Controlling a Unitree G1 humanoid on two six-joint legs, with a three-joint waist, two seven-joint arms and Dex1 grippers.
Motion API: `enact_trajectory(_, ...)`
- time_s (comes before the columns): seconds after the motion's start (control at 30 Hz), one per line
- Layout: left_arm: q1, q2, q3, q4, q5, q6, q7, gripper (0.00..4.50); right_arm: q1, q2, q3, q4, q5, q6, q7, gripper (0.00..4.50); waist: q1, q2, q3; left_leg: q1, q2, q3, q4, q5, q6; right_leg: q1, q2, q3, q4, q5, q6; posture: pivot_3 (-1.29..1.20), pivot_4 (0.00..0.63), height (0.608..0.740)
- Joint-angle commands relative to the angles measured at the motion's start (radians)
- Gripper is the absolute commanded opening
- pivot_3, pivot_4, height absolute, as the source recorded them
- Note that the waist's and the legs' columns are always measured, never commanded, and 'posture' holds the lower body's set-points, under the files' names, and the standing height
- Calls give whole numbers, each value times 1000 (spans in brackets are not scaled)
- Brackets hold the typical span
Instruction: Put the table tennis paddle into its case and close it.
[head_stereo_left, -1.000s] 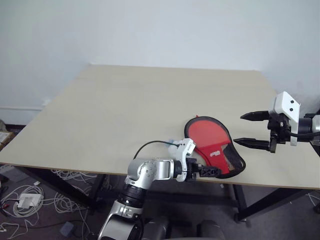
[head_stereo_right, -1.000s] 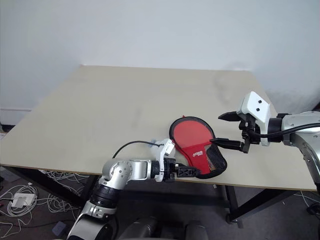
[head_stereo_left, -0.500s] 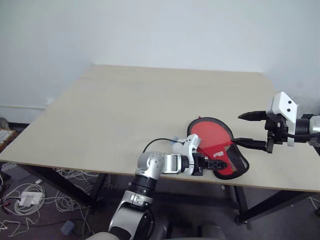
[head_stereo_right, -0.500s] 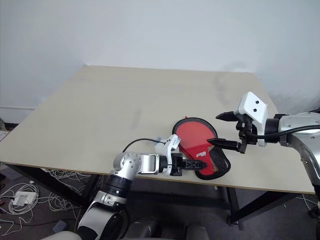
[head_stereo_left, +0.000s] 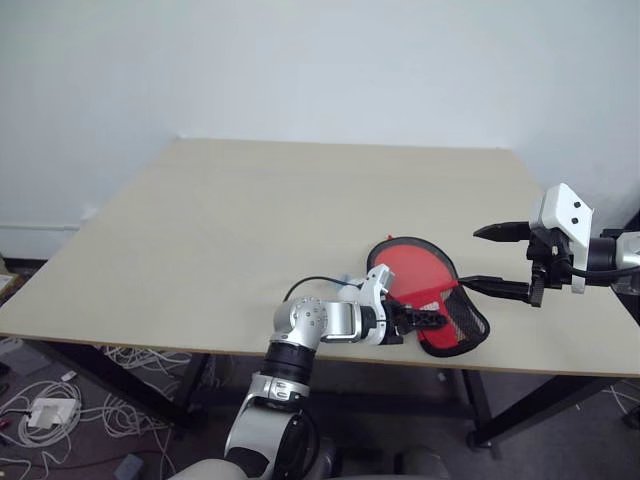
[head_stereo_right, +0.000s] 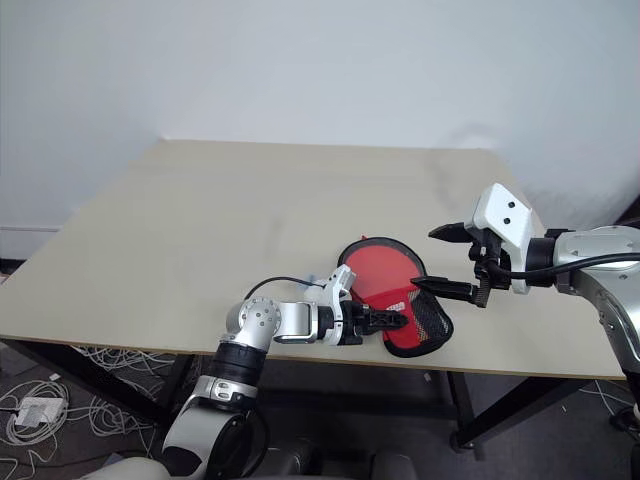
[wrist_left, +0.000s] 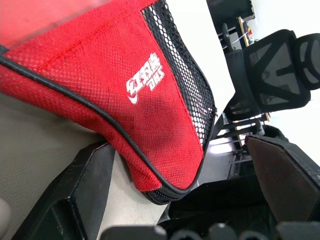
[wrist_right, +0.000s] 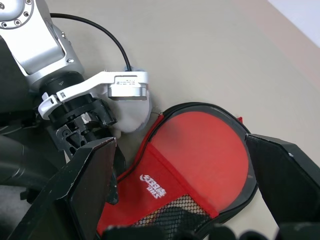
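Note:
The case lies near the table's front right edge, red fabric with a white logo and a black mesh pocket. Inside its black zipper rim shows the smooth red blade of the table tennis paddle; its handle is hidden under the fabric. My left gripper is open and lies low at the case's narrow end, which sits between its two fingers. My right gripper hovers open just right of and above the case, apart from it.
The wooden table stretches wide to the left and back of the case. Its front edge runs right beside the case. A small white wad sits by my left wrist. An office chair stands beyond the table.
My left gripper has slid to the right, so its fingers now straddle the case's narrow end. The right gripper has stayed put. The camera has shifted a little.

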Motion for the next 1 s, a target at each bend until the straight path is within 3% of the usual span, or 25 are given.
enact_trajectory(0.03,-43,-26,-4,105,86,31,98,3889,-20,2,-30,-14,11,-1,-10,4500,0,0,0,0,1,0,1,-1,0,0,0,-1,0,0,0,0,0,739)
enact_trajectory(0.3,-67,2,-20,161,93,59,99,930,-20,5,-35,-26,22,3,-17,4500,1,1,0,-1,2,-2,2,-4,-2,-1,0,-5,0,1,2,0,0,739)
enact_trajectory(0.4,-70,12,-33,170,106,64,90,29,-21,9,-39,-32,30,7,-22,4500,0,2,-1,0,2,-1,2,-4,-2,-1,0,-5,0,1,2,0,0,739)
enact_trajectory(0.77,-97,79,-67,62,62,158,-16,29,-29,18,-28,-34,36,14,-40,4500,4,3,-1,-2,2,-2,2,-4,-2,-2,0,-6,0,1,1,0,0,739)
enact_trajectory(1.0,-111,250,-116,-148,-3,318,-138,29,-46,30,-10,-22,28,7,-41,4500,0,5,5,-6,3,-1,-2,-5,-2,-9,1,-4,1,1,2,0,0,739)
